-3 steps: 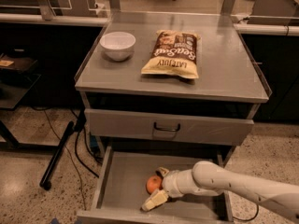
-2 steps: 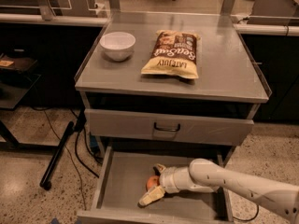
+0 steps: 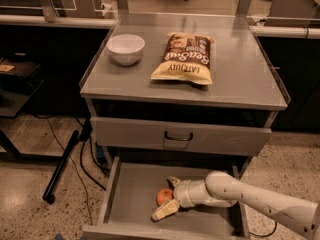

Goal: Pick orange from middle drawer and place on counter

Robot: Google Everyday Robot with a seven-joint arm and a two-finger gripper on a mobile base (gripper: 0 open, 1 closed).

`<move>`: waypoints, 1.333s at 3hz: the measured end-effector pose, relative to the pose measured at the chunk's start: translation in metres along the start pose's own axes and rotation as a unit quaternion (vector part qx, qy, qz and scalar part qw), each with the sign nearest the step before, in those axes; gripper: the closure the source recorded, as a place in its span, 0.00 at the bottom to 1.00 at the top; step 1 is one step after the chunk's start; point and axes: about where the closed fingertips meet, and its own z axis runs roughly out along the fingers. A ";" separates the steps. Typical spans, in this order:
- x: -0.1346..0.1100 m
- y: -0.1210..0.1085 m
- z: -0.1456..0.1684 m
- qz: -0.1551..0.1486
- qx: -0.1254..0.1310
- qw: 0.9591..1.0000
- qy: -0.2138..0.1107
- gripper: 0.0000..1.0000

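Observation:
The orange lies on the floor of the open middle drawer, near its centre. My gripper reaches in from the right and is open, with one finger in front of the orange and the other finger behind it. The orange sits between them. The counter is the grey top of the cabinet above.
A white bowl and a bag of chips lie on the counter. A shut drawer with a black loop handle is above the open one. A black pole and cables lie on the floor at the left.
My gripper has moved a little deeper around the orange. The orange has stayed in place on the drawer floor.

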 end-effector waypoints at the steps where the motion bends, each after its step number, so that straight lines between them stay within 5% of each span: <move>1: 0.000 0.000 0.000 0.000 0.000 1.000 0.000 0.00; 4: 0.000 0.000 0.000 0.000 0.000 1.000 0.000 0.66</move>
